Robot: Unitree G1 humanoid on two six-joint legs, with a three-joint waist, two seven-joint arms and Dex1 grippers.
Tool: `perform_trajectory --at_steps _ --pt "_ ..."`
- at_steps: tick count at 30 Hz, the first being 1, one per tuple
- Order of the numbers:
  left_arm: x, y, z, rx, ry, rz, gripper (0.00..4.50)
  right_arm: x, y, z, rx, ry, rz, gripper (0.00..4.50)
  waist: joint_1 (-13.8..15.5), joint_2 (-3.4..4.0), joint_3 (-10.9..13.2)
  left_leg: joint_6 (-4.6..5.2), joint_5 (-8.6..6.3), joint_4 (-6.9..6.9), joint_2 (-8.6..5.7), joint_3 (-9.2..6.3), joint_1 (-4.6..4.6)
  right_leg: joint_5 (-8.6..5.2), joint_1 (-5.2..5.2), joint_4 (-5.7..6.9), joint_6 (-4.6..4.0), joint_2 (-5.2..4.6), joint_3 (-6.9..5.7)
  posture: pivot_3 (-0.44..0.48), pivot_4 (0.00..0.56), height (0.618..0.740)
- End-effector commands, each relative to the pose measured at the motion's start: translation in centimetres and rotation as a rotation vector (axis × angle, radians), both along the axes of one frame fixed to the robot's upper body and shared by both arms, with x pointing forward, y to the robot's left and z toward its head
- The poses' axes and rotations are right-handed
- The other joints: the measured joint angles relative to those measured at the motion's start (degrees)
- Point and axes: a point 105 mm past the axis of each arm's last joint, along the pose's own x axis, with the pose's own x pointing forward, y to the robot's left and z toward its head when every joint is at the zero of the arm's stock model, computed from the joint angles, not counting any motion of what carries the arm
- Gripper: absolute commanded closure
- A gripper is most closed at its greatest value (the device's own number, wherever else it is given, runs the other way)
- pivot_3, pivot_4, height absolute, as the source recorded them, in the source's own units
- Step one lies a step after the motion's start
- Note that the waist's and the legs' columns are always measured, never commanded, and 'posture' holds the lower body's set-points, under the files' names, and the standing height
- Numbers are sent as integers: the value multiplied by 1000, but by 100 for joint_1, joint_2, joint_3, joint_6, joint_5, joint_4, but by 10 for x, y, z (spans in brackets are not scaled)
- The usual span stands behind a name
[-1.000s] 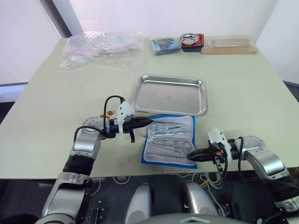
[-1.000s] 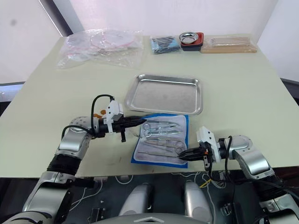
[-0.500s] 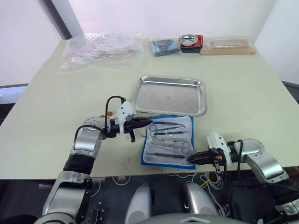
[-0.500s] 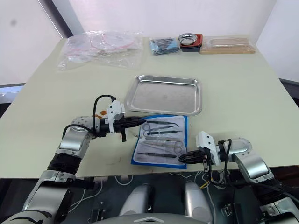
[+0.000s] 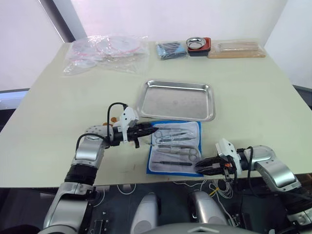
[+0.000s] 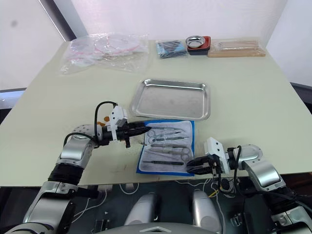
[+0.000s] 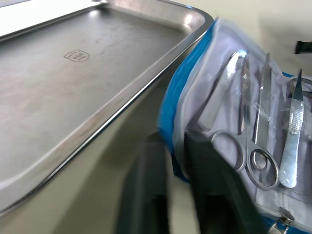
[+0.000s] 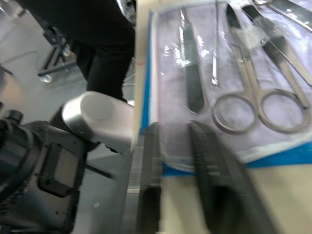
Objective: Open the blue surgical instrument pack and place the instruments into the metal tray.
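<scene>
Since a second ago the right gripper (image 5: 201, 167) has stayed at the pack's near right corner at the worktop (image 5: 58, 112) edge, while the left gripper (image 5: 150, 130) stays at the pack's far left corner.

The blue surgical instrument pack (image 5: 174, 147) lies open just in front of the metal tray (image 5: 176, 100), its far edge touching the tray's near rim. The instruments (image 5: 174, 142) sit in its clear pockets.

The left wrist view shows what the head views cannot: the left fingers (image 7: 146, 190) are narrowly parted with the pack's blue edge between them. The right wrist view shows the right fingers (image 8: 214, 170) apart, straddling the pack's near blue border, with scissors' ring handles (image 8: 258, 109) just beyond.
</scene>
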Motion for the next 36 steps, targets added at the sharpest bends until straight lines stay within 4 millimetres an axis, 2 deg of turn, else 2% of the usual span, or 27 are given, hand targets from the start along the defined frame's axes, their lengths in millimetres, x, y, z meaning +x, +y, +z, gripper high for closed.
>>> perform_trajectory --at_steps 1,10,16,25,28,30,32,36 --pt "-5 5 -16 20 65 26 2360 0 -2 -2 -11 -23 -11 1948 0 0 0 0 0 0 0 0 1 0 0 0 0 0 0 0 150 740" --pt "-5 12 -12 8 56 55 2360 -3 -4 -2 -17 -2 4 1948 0 0 0 0 0 -2 0 0 4 -4 5 -3 -5 0 0 0 150 740" --pt "-6 17 -1 -49 31 76 2360 -4 -7 0 -13 1 6 1948 -3 -3 2 0 0 -3 1 -1 4 -8 4 -4 -13 0 0 0 150 740" --pt "-16 21 16 -127 0 84 2360 2 -13 22 53 -33 -34 1948 -1 -12 11 -1 0 -9 2 1 -7 -7 -5 -9 -11 -1 1 0 150 740" --pt "-19 21 26 -148 -30 82 2360 7 -15 39 96 -69 -51 1046 -3 -16 15 -1 0 -8 2 1 -15 -6 -13 -9 -8 -1 1 0 150 740" --pt "-20 21 32 -154 -50 80 2360 10 -16 48 123 -101 -62 25 -3 -20 19 -1 0 -11 3 0 -17 -3 -16 -9 -4 0 1 0 150 740" --pt "-20 21 36 -154 -76 86 2360 14 -16 55 150 -127 -74 25 5 -25 22 -1 0 -11 3 -1 -25 -3 -24 -9 -4 0 0 0 150 740" --pt "-23 20 44 -158 -105 70 481 23 -11 57 174 -188 -93 0 5 -28 23 -1 0 -10 2 0 -48 -2 -43 -11 -1 -1 0 0 150 740"
